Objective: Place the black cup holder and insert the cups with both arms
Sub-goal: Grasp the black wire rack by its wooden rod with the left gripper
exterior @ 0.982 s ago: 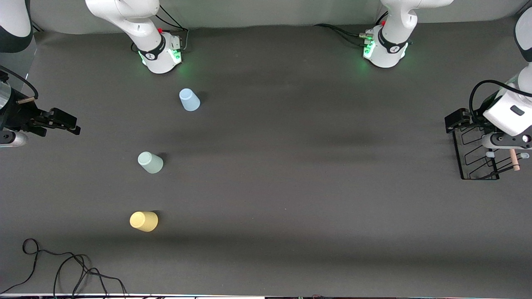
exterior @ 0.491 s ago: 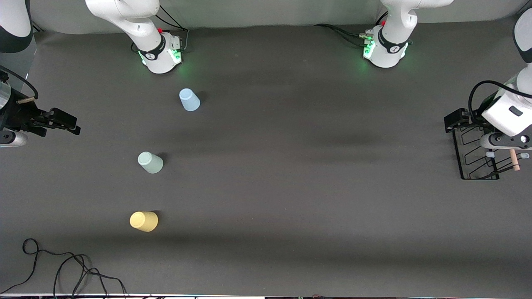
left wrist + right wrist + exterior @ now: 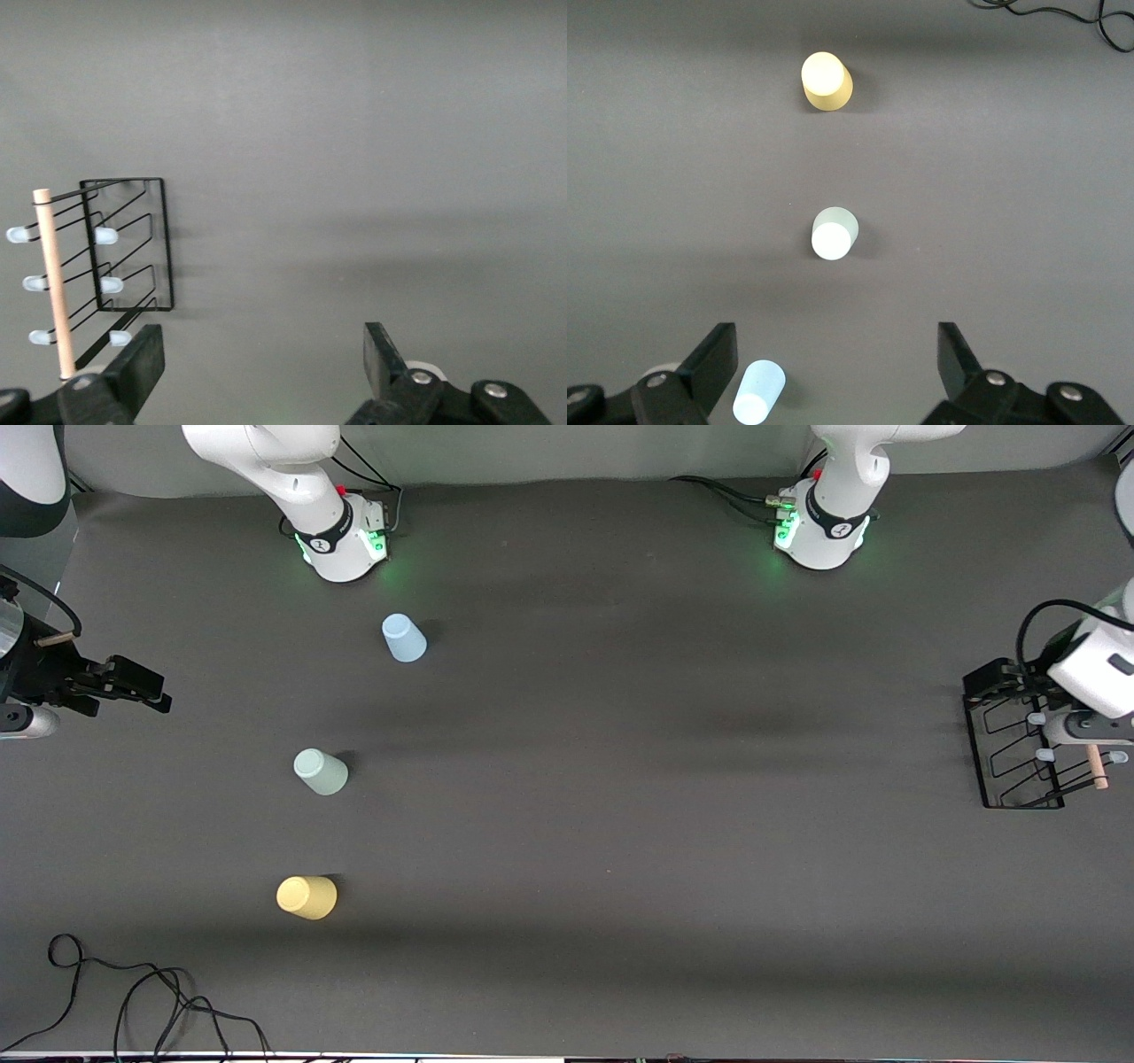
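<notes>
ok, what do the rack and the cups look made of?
Black cup holder: thin dark-coated wire, likely metal, with a pale wood-looking rod and soft-looking blue peg tips. Cups, light blue, pale green, yellow: opaque matte pastel, probably plastic.

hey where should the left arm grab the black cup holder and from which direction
Probably by the wooden rod handle along the top of the black cup holder, coming straight down from above. The rod stands clear above the wire base, with pale-blue pegs sticking out on both sides, so the fingers should straddle it between pegs. The left gripper is open over the table beside the holder.
</notes>
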Controlling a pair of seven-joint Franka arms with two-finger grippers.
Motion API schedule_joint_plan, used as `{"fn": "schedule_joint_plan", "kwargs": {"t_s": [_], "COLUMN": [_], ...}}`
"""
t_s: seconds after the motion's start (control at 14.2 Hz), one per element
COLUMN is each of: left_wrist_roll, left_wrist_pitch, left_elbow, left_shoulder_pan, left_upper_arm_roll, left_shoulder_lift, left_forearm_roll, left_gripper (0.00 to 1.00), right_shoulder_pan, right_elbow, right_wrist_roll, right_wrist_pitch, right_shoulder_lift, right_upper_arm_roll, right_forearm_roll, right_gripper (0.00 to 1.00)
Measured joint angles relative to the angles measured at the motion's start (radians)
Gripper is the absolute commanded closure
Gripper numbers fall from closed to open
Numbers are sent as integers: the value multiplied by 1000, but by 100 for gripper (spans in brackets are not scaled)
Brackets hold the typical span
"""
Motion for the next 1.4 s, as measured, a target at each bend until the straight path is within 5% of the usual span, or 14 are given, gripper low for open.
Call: {"fn": "schedule_joint_plan", "kwargs": {"t_s": [0.42, 0.91, 1.4], "left_wrist_roll": [273, 590, 681], "left_wrist_pitch": [11, 188, 357], "left_elbow": [1, -1, -49], "left_shoulder_pan": [196, 393, 460], "left_upper_arm_roll": [8, 11, 9], "left_shoulder_lift": [31, 159, 310], "left_forearm_roll": [6, 11, 11], "left_gripper": [0, 2, 11], "right_shoulder_pan": [0, 0, 0], "right_elbow": [0, 0, 0], "right_wrist_roll": [0, 0, 0], "right_wrist_pitch": [0, 0, 0], "right_shoulder_lift": [0, 0, 0], "right_upper_arm_roll": [0, 0, 0], "right_forearm_roll": [0, 0, 0], "right_gripper": [0, 0, 0]}}
